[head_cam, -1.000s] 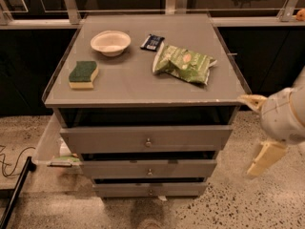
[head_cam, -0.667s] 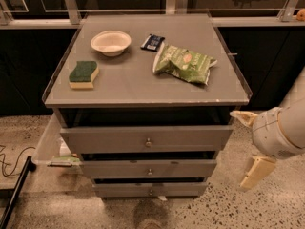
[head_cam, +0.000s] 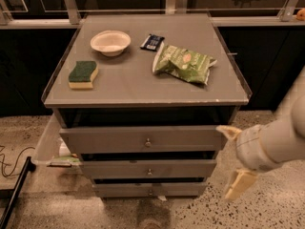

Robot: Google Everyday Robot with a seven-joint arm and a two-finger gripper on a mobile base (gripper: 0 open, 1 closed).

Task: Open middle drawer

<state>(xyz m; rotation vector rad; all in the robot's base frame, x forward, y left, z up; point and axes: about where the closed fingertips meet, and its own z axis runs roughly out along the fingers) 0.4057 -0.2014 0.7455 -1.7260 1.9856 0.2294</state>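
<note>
The grey cabinet has three drawer fronts stacked under its top. The middle drawer (head_cam: 119, 169) is the mid-sized front, with a small round metal knob (head_cam: 149, 171) at its centre, and it looks pushed in. The taller top drawer (head_cam: 105, 140) is above it and the slim bottom drawer (head_cam: 119, 190) is below. My gripper (head_cam: 233, 159) is just off the cabinet's right side at drawer height. It is open, with one cream finger (head_cam: 228, 131) up by the top drawer's right end and the other (head_cam: 238, 185) lower down. It holds nothing.
On the cabinet top (head_cam: 133, 87) lie a white bowl (head_cam: 110, 42), a green-and-yellow sponge (head_cam: 83, 74), a dark small packet (head_cam: 152, 42) and a green chip bag (head_cam: 185, 63). A pale bin (head_cam: 47, 144) stands against the cabinet's left side. A black cable (head_cam: 9, 163) lies on the speckled floor.
My gripper and arm have moved left and down, from beside the cabinet top's right corner to drawer height close to the cabinet's right side. The drawers have not moved.
</note>
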